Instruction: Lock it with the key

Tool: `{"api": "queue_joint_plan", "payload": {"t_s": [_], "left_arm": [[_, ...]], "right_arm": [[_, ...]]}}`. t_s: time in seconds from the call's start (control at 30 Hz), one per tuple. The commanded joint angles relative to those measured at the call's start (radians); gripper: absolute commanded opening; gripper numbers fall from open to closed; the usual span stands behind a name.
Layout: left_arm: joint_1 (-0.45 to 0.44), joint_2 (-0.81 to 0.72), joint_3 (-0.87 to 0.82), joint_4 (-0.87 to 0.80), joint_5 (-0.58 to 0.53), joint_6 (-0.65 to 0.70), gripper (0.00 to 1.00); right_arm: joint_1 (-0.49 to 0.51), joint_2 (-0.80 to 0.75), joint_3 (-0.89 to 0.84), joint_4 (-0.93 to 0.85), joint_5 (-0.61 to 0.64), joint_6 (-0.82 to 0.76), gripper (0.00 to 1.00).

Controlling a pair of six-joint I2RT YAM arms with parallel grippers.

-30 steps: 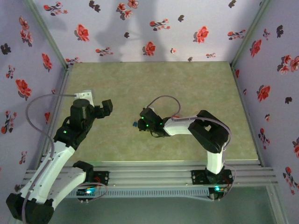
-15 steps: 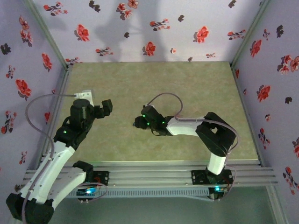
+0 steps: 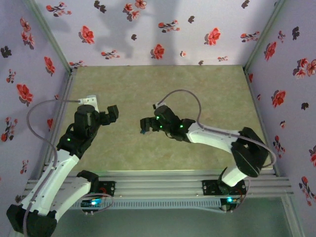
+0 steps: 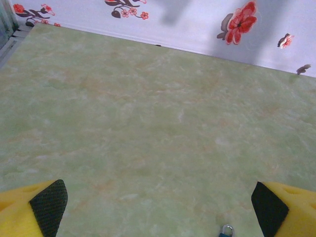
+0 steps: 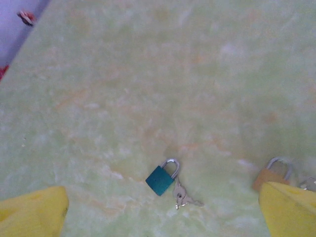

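Right wrist: teal padlock (image 5: 160,179) lies touching its keys (image 5: 183,196).

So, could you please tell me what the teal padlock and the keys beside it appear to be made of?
Teal padlock: probably metal, with a matte teal coated body and a shiny silvery shackle. Keys: likely bare metal, silvery and glinting; too small to say more.

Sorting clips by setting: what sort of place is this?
Probably a staged robot test booth: floral-print walls, a pale green marbled tabletop, and a teal padlock with keys lying on it.
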Motion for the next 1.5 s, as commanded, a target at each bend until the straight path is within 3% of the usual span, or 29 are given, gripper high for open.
{"api": "queue_joint_plan", "payload": {"t_s": [0.0, 0.13, 0.3, 0.37, 0.43, 0.57, 0.67, 0.8, 0.9, 1.23, 1.47], "left_arm": [[0.007, 0.011, 0.001, -0.018, -0.066, -0.024, 1.0], [0.008, 0.028, 0.005, -0.026, -0.072, -0.02, 1.0], [0.007, 0.041, -0.015, -0.02, -0.1, -0.002, 1.0], [0.005, 0.052, -0.03, -0.013, -0.108, 0.002, 1.0], [0.006, 0.061, -0.061, 0.021, -0.111, 0.014, 1.0], [0.007, 0.08, -0.128, 0.083, -0.126, 0.025, 1.0], [0.007, 0.112, -0.14, 0.092, -0.181, 0.04, 1.0], [0.024, 0.166, -0.179, 0.167, -0.249, 0.075, 1.0], [0.057, 0.2, -0.215, 0.24, -0.253, 0.091, 1.0], [0.184, 0.221, -0.298, 0.462, -0.204, 0.196, 1.0], [0.208, 0.284, -0.35, 0.677, -0.203, 0.277, 1.0]], "right_arm": [[0.007, -0.106, -0.016, -0.028, 0.115, -0.118, 0.99], [0.007, -0.215, -0.048, -0.054, 0.202, -0.172, 0.99], [0.003, -0.343, -0.074, -0.133, 0.43, -0.196, 0.99], [-0.014, -0.396, -0.09, -0.162, 0.463, -0.203, 0.99], [-0.04, -0.448, -0.134, -0.142, 0.512, -0.212, 0.99], [-0.087, -0.552, -0.256, -0.061, 0.738, -0.311, 0.99], [-0.166, -0.636, -0.368, 0.032, 0.809, -0.344, 0.99], [-0.289, -0.698, -0.545, 0.269, 0.743, -0.473, 0.99], [-0.355, -0.659, -0.625, 0.413, 0.652, -0.556, 0.99], [-0.635, -0.449, -0.678, 0.582, 0.385, -0.524, 0.99], [-0.684, -0.342, -0.706, 0.756, 0.342, -0.554, 0.99]]}}
